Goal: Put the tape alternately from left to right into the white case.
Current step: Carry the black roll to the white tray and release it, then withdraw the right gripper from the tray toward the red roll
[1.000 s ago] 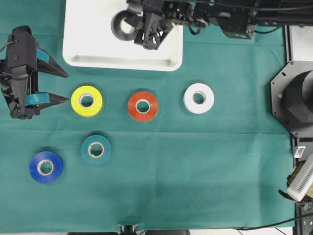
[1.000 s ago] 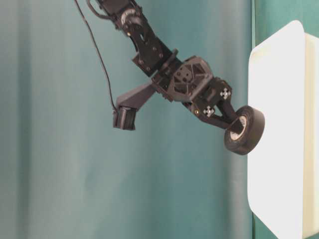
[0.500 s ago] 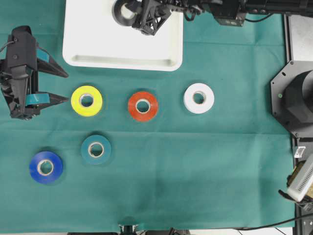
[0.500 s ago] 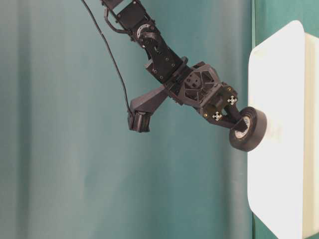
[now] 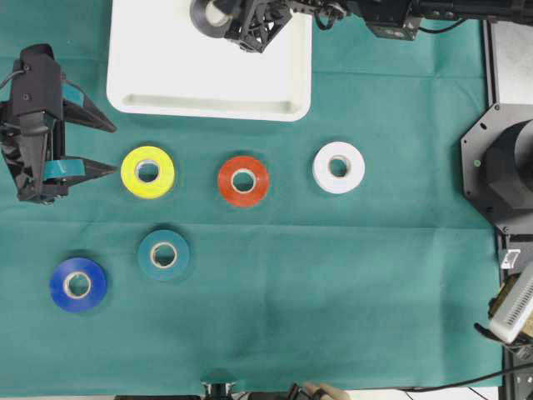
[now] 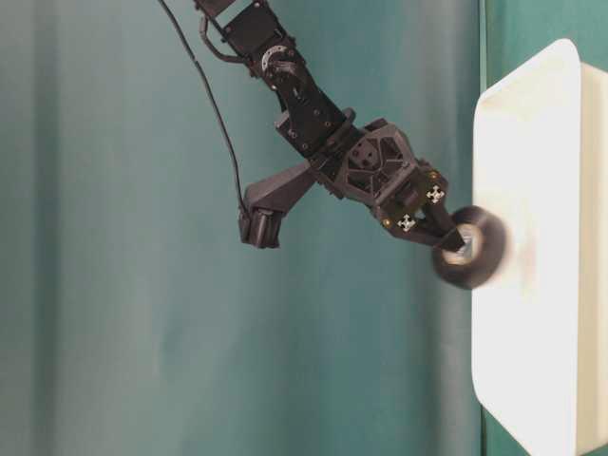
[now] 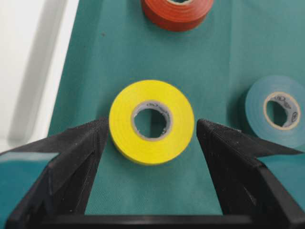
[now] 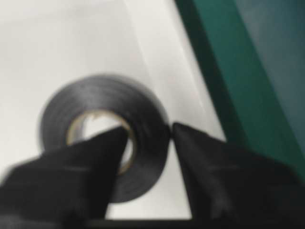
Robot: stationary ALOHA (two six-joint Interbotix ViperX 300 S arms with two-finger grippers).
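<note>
The left end effector is sitting at 9 o'clock over the desk, its jaws spread wide and well above the cloth. The yellow roll is lying flat just at its tips; from the left wrist view the two fingers are flanking the roll, one on each side, and neither is touching it. The red roll is lying near the centre, at 3 o'clock from the yellow one, and the white roll is lying further along the same line. The teal roll is resting at 6 o'clock from the yellow one, with the blue roll well out towards 8 o'clock.

The case is sitting at the 12 o'clock edge, a little towards 11. The right end effector is reaching across over its far part with the black roll at its tips. In the right wrist view one finger is poking into the roll's core and the other is standing at its outer wall. The roll is blurred there and in the table-level view, and the jaws are letting it go. It is hanging over the case floor, tilted on edge rather than lying flat
</note>
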